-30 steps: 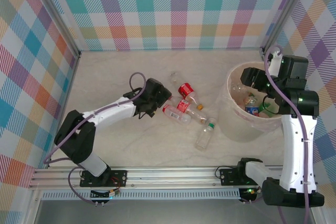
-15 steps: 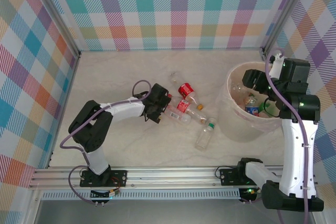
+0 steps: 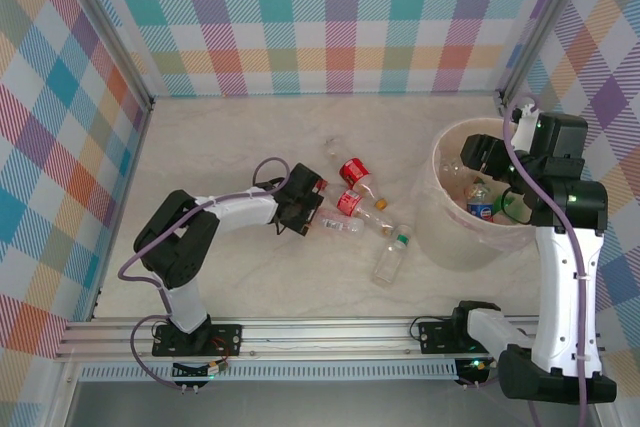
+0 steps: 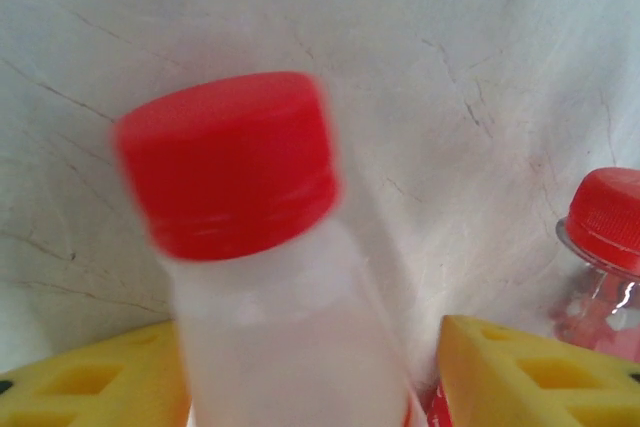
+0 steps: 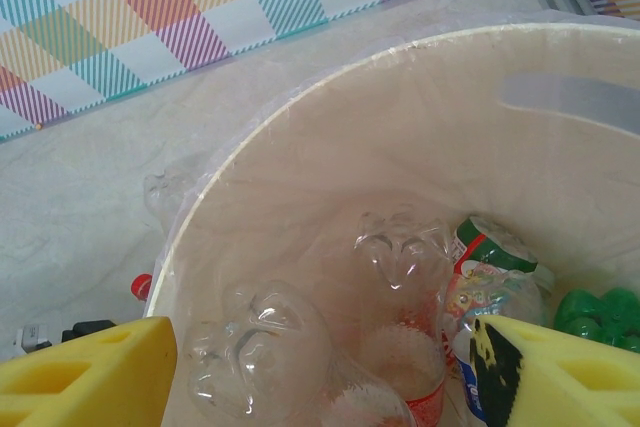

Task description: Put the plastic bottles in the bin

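**A:** Left fingers (image 4: 90, 377) sit either side of the red-capped bottle (image 4: 270, 277). There's a slight gap at one pad and the shot is blurred, so I can't tell if it's pinched.

**B:** Where's the bottle?

**A:** Lying mid-table (image 3: 220, 147), well apart from the bin (image 3: 445, 237). A few more loose bottles (image 3: 353, 172) are just beside it.

**B:** Right side?

**A:** Right gripper (image 5: 320, 377) hangs over the bin with its pads spread and nothing between them. Several bottles (image 5: 250, 347) are already inside.

**B:** So the step is the pick-up?

**A:** Looks like it, roughly mid-task. The next move needs a firm squeeze below the cap and a lift clear of the neighbours. Then it's a carry rightward over the rim. The bottle is smooth and round, so an off-centre grip could let it slip.
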### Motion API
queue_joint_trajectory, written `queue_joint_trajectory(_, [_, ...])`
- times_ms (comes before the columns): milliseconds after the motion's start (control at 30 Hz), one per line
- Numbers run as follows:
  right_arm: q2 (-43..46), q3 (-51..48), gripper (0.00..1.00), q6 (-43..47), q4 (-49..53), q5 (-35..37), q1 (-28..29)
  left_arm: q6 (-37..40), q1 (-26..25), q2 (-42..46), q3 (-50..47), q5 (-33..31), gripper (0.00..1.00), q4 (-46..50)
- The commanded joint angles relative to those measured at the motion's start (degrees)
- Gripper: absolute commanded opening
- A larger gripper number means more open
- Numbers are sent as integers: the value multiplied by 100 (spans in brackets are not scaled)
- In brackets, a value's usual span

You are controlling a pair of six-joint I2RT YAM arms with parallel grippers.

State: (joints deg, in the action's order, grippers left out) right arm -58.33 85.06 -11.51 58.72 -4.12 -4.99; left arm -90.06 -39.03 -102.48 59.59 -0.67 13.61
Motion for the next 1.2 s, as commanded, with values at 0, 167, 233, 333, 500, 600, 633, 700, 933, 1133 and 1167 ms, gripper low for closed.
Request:
queue_joint_trajectory(0, [67, -41, 77, 41, -128, -71, -56, 265, -47, 45, 129, -214, 59, 127])
queue_joint_trajectory(167, [89, -67, 77, 20, -170, -142, -55, 578, -34, 316, 236, -652, 43, 368])
queue_joint_trajectory(233, [93, -61, 77, 43, -153, -157, -58, 707, 8, 399, 211, -720, 38, 343])
queue_joint_trajectory(333, [128, -17, 78, 61, -108, -199, -58, 999, 94, 503, 230, -752, 34, 307])
queue_joint_trajectory(500, [80, 88, 78, 105, -96, -567, -61, 2172, 202, 623, 571, -760, 34, 281])
queue_joint_trajectory(600, [-42, 114, 77, 71, -230, -1103, -57, 3072, 238, 706, 858, -571, 33, 56])
queue_joint_trajectory(633, [-89, 148, 77, 37, -291, -1333, -55, 3407, 238, 755, 903, -510, 33, -65])
queue_joint_trajectory(700, [-194, 265, 77, -60, -400, -1842, -55, 4070, 242, 895, 923, -369, 33, -376])
queue_joint_trajectory(933, [-516, 503, 77, -695, -1054, -3971, 48, 6657, 268, 1571, 804, 1268, 32, -1626])
queue_joint_trajectory(1133, [-830, 626, 77, -791, -1234, -4023, 633, 8076, 273, 1894, 1124, 3073, 37, -1570])
queue_joint_trajectory(1167, [-912, 638, 77, -809, -1285, -3975, 790, 8215, 273, 1922, 1150, 3236, 38, -1548])
